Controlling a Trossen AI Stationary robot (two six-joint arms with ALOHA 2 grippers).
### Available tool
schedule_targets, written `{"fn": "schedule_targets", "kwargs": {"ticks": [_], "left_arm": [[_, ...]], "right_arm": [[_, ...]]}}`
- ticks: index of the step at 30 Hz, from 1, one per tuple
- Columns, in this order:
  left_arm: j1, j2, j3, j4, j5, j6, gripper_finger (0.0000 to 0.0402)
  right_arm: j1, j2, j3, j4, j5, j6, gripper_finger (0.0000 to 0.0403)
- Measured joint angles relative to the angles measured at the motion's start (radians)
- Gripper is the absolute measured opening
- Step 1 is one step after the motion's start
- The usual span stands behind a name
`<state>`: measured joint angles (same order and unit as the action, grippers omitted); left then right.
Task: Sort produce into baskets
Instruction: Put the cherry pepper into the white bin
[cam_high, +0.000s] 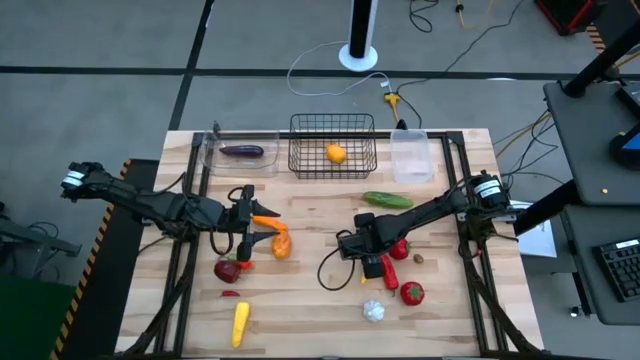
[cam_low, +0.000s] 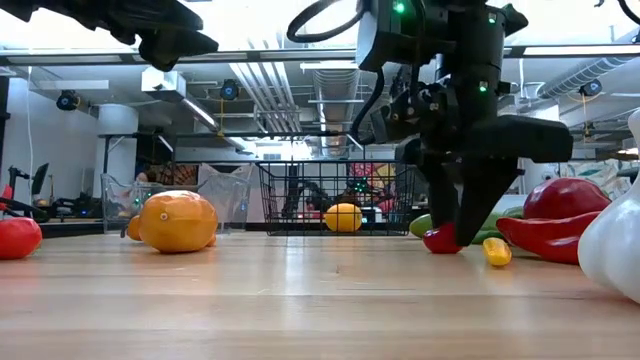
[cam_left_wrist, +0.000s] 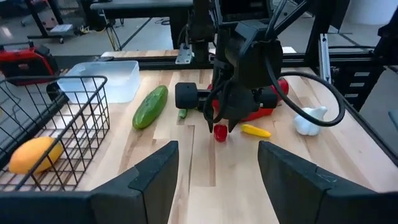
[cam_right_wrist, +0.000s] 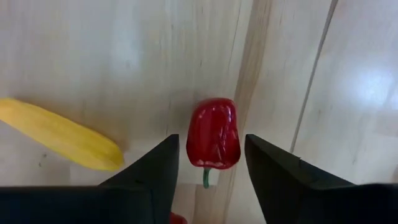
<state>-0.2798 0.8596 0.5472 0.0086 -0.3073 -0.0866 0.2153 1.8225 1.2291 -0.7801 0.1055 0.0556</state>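
The small red pepper (cam_right_wrist: 213, 142) lies on the wooden counter (cam_high: 320, 300) right of centre, directly under the right hand (cam_right_wrist: 211, 165). In the right wrist view its long axis runs in line with the hand's reach, the green stem end toward the wrist and the blunt end pointing away. The right hand's two dark fingers (cam_right_wrist: 273, 168) stand either side of it with a gap on each side, partly parted and not gripping. In the low view the fingers reach down to the counter around the pepper. A small yellow chili (cam_right_wrist: 62, 142) lies just beside it, slanted, its long axis crossing the pepper's. A larger long red pepper (cam_high: 392, 262) and a tomato (cam_high: 412, 293) lie near, with the white garlic (cam_high: 373, 310) toward the front edge.

The cucumber (cam_high: 388, 199) lies with its long axis across the counter, in front of the smaller clear bin (cam_high: 411, 158). The black wire basket (cam_high: 333, 160) holds one orange fruit (cam_high: 336, 153); the wide clear bin (cam_high: 240, 152) holds the eggplant (cam_high: 241, 151), lying lengthwise along it.

The left hand (cam_high: 245, 217) hangs over the counter's left half, fingers parted and empty, above the carrot (cam_high: 266, 220).
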Motion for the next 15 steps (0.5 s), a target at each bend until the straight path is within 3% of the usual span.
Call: {"fn": "schedule_targets", "kwargs": {"ticks": [9,15], "left_arm": [[0.0,0.024,0.0,0.0,0.0,-0.052,0.0203],[0.0,0.06,0.0,0.005,0.0,-0.073,0.0203]], "right_arm": [[0.0,0.0,-0.005,0.01,0.0,-0.029,0.0093],[-0.005,0.0,0.015,0.004,-0.001,-0.049,0.0077]]}}
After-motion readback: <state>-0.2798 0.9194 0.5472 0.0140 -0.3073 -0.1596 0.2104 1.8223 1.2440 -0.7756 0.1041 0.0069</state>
